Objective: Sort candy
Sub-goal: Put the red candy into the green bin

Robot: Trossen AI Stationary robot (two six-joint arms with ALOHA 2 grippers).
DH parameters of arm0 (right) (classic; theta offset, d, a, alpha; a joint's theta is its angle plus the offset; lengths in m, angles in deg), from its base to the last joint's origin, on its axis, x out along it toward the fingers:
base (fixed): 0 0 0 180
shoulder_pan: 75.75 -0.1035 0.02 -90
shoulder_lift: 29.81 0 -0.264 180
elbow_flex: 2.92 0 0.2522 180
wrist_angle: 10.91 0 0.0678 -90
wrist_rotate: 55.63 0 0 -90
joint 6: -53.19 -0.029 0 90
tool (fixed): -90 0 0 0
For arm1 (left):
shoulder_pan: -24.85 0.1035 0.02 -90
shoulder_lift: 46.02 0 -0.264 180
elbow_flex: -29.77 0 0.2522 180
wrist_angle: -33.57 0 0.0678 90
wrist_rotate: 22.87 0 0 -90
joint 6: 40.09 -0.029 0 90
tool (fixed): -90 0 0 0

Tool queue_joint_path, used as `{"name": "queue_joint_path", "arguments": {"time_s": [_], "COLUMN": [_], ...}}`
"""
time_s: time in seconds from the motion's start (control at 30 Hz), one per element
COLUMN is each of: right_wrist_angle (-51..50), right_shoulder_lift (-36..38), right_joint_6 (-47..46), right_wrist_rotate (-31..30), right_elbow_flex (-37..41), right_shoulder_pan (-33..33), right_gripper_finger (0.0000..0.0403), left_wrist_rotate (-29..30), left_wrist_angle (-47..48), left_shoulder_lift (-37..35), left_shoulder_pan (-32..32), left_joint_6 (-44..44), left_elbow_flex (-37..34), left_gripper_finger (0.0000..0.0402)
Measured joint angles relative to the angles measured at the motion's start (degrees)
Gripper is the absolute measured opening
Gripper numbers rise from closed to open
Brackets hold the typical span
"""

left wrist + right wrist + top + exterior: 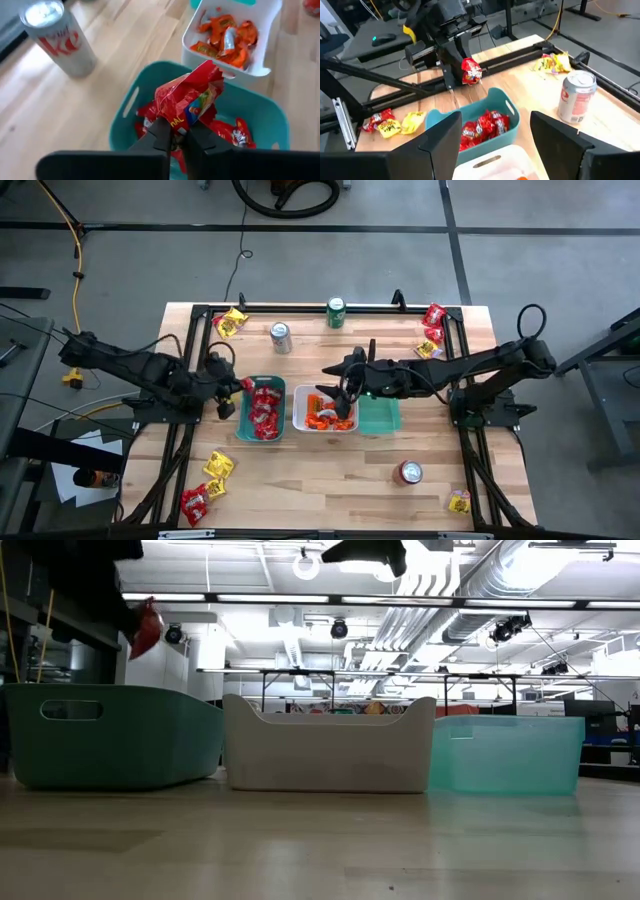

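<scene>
One pincer (pixel 176 137) pinching red candy (pixel 189 96), raised

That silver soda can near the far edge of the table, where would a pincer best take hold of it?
Probably around the middle of the silver can, coming in level from the side. It stands upright on bare table, and its round smooth wall offers two opposite faces for the fingers. The side toward the trays looks free. The green can stands apart to one side.
</scene>
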Motion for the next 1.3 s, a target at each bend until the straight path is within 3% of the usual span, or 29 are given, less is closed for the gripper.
{"name": "queue_joint_path", "arguments": {"time_s": [0.2, 0.5, 0.63, 0.83, 0.97, 1.13, 1.2, 1.3], "right_wrist_angle": [-0.3, -1.4, -6.9, -21.9, -36.9, -53.9, -56.3, -55.4], "right_shoulder_lift": [0.0, 0.7, 1.9, 1.1, 0.7, 0.7, 0.7, 0.7], "right_joint_6": [-0.2, -1.6, -8.5, -18.7, -31.8, -37.5, -38.4, -38.5], "right_wrist_rotate": [0.0, 0.0, -2.8, -16.6, -16.9, -13.1, -12.3, -5.3], "right_elbow_flex": [0.0, 0.0, -3.4, -11.2, -14.0, -11.4, -8.7, -2.4], "right_shoulder_pan": [0.0, 0.0, 1.1, 4.8, 11.8, 25.4, 32.4, 43.4], "right_gripper_finger": [0.0233, 0.0233, 0.0233, 0.0233, 0.0233, 0.0233, 0.0233, 0.0233], "left_wrist_rotate": [-6.8, -18.6, -17.0, -7.2, -4.2, -4.2, -4.2, -4.1], "left_wrist_angle": [-6.7, -8.8, -11.2, -21.3, -23.7, -24.6, -26.4, -29.0], "left_shoulder_lift": [3.2, 5.3, 2.5, -2.9, -5.5, -6.8, -6.9, -6.7], "left_shoulder_pan": [0.0, 0.0, 0.0, 0.3, 2.4, 6.1, 7.5, 9.8], "left_joint_6": [3.3, 6.7, 0.8, -15.0, -18.8, -15.2, -13.7, -11.1], "left_elbow_flex": [-4.4, -0.7, 5.6, 6.8, 3.8, -1.2, -3.3, -6.2], "left_gripper_finger": [0.0070, 0.0181, 0.0196, 0.0197, 0.0197, 0.0197, 0.0197, 0.0197]}}
